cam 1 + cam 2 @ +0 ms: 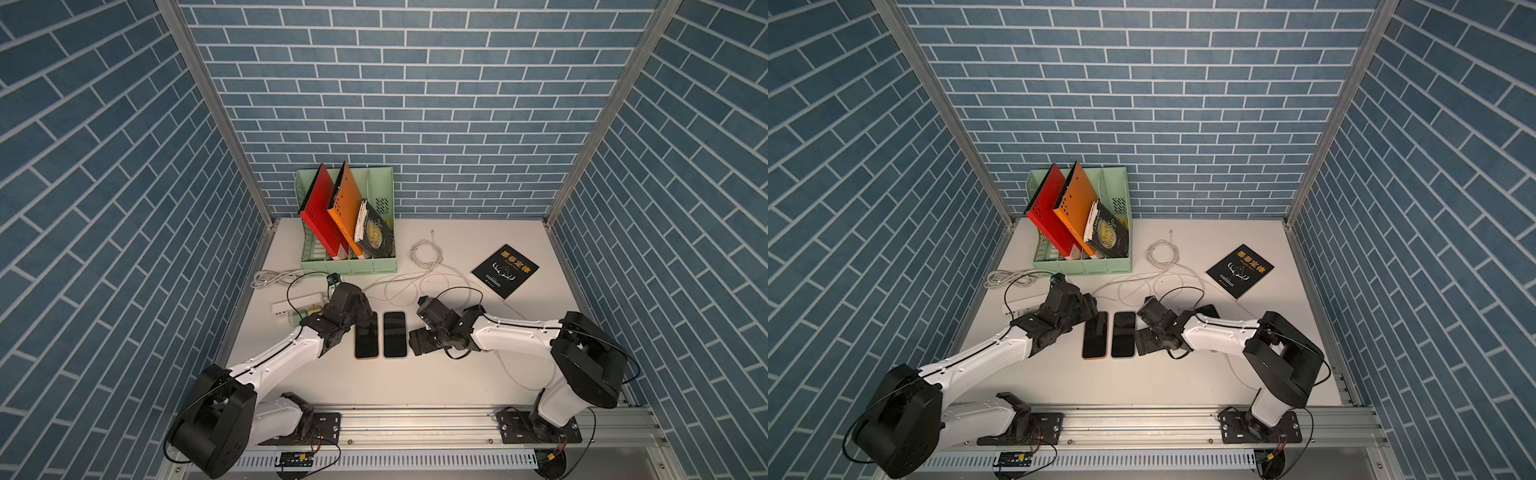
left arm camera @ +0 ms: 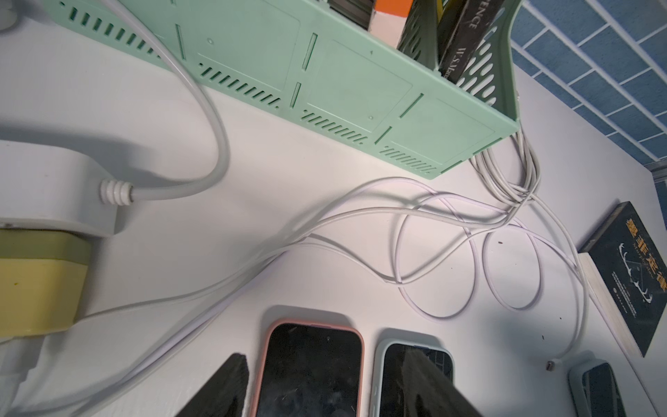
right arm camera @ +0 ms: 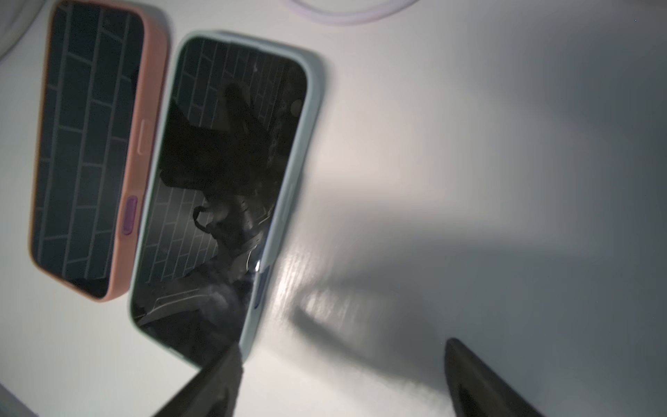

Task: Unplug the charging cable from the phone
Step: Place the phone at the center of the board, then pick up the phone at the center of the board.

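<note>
- In both top views, a pink phone (image 1: 366, 336) and a green phone (image 1: 394, 334) lie face up, side by side, on the white table (image 1: 457, 374).
- The left gripper (image 1: 368, 318) hangs over the far end of the pink phone. The right gripper (image 1: 413, 341) sits low just beside the green phone.
- A white cable (image 1: 424, 253) loops between the green rack (image 1: 349, 266) and a black book (image 1: 505, 270) with the orange title "墨菲定律". A power strip (image 1: 297, 305) lies by the left arm.
- Left wrist view: the left gripper's jaws stand well apart astride the pink phone's end, gripping nothing that can be seen.
- In the same view the cable's plug (image 2: 550, 364) lies free on the table, just beside a third phone (image 2: 595, 390) and not in it. A book spine in the rack reads "W.S.Ma…" and "…ENCE".
- Right wrist view, blurred: the right gripper (image 3: 343, 346) is spread wide with only bare table between its fingers. One finger (image 3: 216, 382) is at the green phone's corner, and both screens mirror the brick wall.
</note>
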You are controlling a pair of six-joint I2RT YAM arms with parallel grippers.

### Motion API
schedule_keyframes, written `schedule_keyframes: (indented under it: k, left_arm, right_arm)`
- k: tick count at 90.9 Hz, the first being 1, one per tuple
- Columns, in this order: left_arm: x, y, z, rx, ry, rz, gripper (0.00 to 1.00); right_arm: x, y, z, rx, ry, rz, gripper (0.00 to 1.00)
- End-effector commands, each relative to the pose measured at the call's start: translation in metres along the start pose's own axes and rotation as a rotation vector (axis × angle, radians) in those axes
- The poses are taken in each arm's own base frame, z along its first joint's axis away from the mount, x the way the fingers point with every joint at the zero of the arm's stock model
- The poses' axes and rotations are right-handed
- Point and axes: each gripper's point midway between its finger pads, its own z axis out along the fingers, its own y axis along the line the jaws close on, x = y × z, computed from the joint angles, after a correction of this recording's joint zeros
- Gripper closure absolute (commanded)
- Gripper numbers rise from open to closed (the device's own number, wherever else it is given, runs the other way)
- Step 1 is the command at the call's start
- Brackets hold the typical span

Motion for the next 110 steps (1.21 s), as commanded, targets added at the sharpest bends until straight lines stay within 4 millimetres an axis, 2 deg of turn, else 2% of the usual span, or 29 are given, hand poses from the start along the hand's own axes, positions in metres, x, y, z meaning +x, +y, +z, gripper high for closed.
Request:
schedule_keyframes:
  k: [1,8,14,26,40,59,69,79,110]
  left_arm:
    - [-0.004,-0.001,-0.002,0.006,-0.001,0.004,0.27]
    - [-0.006,-0.007,-0.003,0.025,-0.001,0.013,0.27]
    - [-0.008,-0.014,-0.003,0.046,0.005,0.022,0.27]
    - [-0.01,-0.03,-0.002,0.095,0.017,0.03,0.27]
    - [-0.006,-0.052,0.001,0.145,0.037,0.05,0.27]
    - [0.003,-0.073,0.01,0.175,0.066,0.071,0.27]
    - [0.006,-0.076,0.014,0.175,0.074,0.076,0.27]
    - [0.008,-0.075,0.016,0.174,0.078,0.076,0.27]
    - [0.012,-0.069,0.019,0.153,0.085,0.075,0.27]
  right_arm:
    - [-0.024,-0.031,-0.032,0.14,-0.103,-0.002,0.01]
    - [-0.035,-0.045,-0.048,0.157,-0.141,0.01,0.0]
    - [-0.04,-0.065,-0.059,0.173,-0.151,0.048,0.01]
    - [-0.04,-0.11,-0.078,0.234,-0.168,0.124,0.01]
    - [-0.025,-0.16,-0.091,0.262,-0.187,0.279,0.01]
    - [0.006,-0.2,-0.084,0.205,-0.198,0.499,0.01]
    - [0.02,-0.213,-0.076,0.186,-0.197,0.566,0.01]
    - [0.027,-0.215,-0.066,0.136,-0.185,0.593,0.01]
    - [-0.001,-0.206,-0.048,-0.003,-0.21,0.585,0.0]
